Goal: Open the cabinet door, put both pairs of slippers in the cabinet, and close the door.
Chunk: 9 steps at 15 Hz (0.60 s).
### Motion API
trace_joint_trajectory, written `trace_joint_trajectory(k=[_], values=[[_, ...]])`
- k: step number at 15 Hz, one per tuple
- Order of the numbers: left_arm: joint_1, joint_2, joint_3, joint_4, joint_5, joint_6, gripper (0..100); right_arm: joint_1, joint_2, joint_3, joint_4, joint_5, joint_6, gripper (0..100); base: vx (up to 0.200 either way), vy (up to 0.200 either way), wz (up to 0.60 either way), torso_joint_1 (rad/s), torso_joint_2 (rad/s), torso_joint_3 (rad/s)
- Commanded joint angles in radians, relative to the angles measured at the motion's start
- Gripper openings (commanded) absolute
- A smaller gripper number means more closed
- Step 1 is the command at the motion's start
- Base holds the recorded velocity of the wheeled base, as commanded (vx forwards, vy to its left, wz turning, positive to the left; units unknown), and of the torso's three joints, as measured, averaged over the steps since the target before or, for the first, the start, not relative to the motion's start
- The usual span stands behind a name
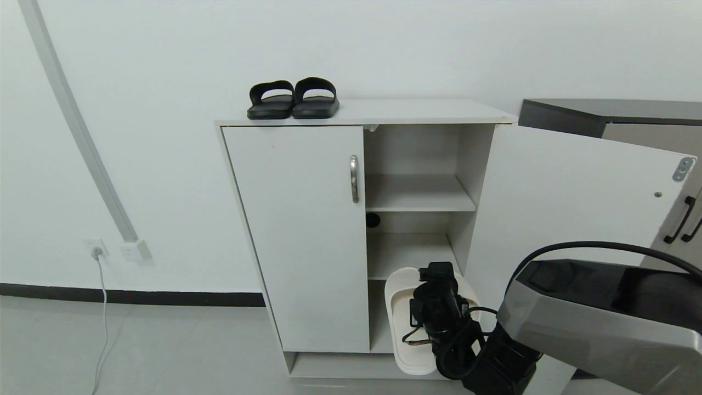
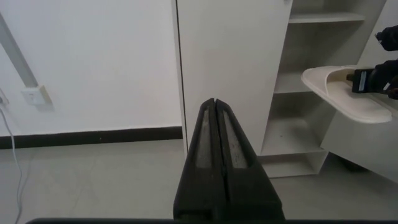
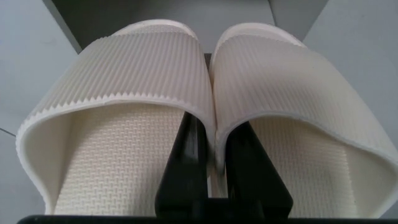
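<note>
Hanging before the lower opening of the cabinet, beside its open door, the cream slippers could catch a shelf edge going in; the black slippers lie on top. The right hand pinches only the cream pair's inner edges, so a knock might twist one loose; the left hand is closed, empty.

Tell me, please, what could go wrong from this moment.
1. The right hand pinches the white slippers only by their touching inner sides, so one may slip out.
2. Only the right door is open; the pair looks nearly as wide as the opening and may catch on the left door.
3. The black slippers sit at the front edge of the cabinet top; a bump may knock them down.
</note>
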Motion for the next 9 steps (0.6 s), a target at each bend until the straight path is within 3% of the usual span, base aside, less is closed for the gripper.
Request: trace_joint_trajectory(k=[1, 9], values=[[0.000, 0.001, 0.000, 0.000, 0.000, 0.000, 0, -0.002, 0.022, -0.018, 0.001, 0.002, -0.001, 0, 0.000, 0.000, 0.00, 0.002, 0.00, -0.071], [0.000, 0.001, 0.000, 0.000, 0.000, 0.000, 0, -0.002, 0.045, -0.025, 0.000, 0.002, -0.003, 0, 0.000, 0.000, 0.00, 0.003, 0.00, -0.177]])
